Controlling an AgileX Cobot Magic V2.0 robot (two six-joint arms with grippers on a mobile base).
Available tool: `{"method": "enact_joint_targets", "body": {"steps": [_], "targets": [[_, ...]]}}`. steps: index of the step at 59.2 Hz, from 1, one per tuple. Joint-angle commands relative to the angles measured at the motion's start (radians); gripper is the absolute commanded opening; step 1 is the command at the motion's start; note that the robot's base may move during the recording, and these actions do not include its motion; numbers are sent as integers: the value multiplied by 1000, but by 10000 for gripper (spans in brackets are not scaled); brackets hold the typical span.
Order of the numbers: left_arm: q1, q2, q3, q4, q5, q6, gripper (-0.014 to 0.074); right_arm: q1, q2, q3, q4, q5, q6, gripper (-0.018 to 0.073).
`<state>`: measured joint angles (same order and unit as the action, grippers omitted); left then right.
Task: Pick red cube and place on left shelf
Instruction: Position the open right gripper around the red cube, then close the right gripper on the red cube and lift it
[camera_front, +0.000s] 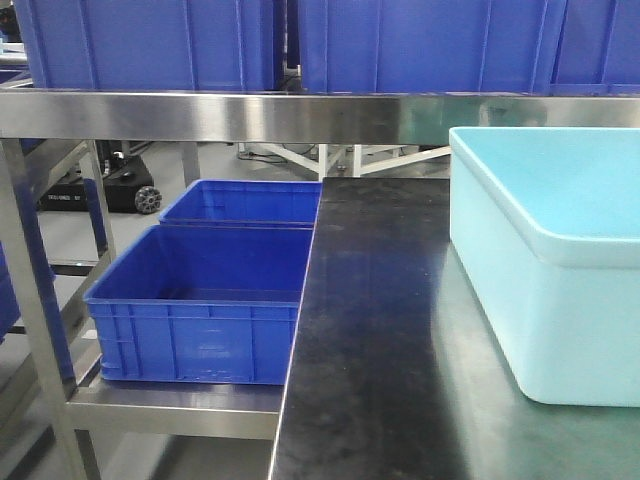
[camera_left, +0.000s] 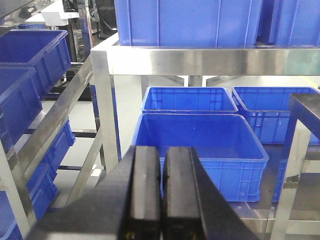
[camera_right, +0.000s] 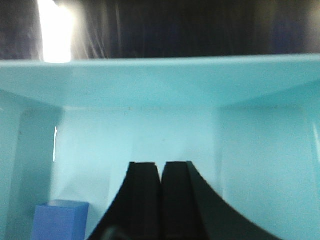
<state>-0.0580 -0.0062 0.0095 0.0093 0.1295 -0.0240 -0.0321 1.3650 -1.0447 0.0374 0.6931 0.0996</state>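
The red cube is out of view in every frame. My left gripper (camera_left: 162, 150) is shut with nothing between its black fingers, and it points at the steel shelf rack (camera_left: 102, 100) on the left. My right gripper (camera_right: 160, 165) is shut and empty too, and it sits inside the light cyan tub (camera_right: 160, 80). A blue cube (camera_right: 59, 220) rests on the tub floor at the lower left of the right fingers. Neither gripper shows in the front view, where the steel rack (camera_front: 180, 112) and the cyan tub (camera_front: 540, 300) stand.
The cyan tub stands on a black tabletop (camera_front: 380, 350). Blue crates (camera_front: 200, 310) (camera_left: 200, 145) sit on the low shelf to the left of the table. More blue crates (camera_front: 400, 40) line the upper steel shelf. Steel uprights (camera_front: 30, 300) frame the rack.
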Motion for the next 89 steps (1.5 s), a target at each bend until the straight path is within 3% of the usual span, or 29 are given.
{"method": "enact_joint_targets", "body": {"steps": [1,8,14,50,66,89], "targets": [[-4,-16,23,-3,-87,-1,102,3,-8,-39,10,-26,-7,185],[-4,-16,23,-9,-87,-1,102,3,13,-39,16,-2,-7,489],[-4,-16,23,-3,-87,-1,102,3,29,-39,16,0,-7,617],[-4,-16,23,-3,-87,-1,102,3,116,-39,15,48,-7,602],[-4,-16,23,-3,-87,-1,102,2,156,-37,-62,77,-7,602],[-4,-16,23,-3,-87,-1,102,0,207,-37,-63,73,-7,602]]}}
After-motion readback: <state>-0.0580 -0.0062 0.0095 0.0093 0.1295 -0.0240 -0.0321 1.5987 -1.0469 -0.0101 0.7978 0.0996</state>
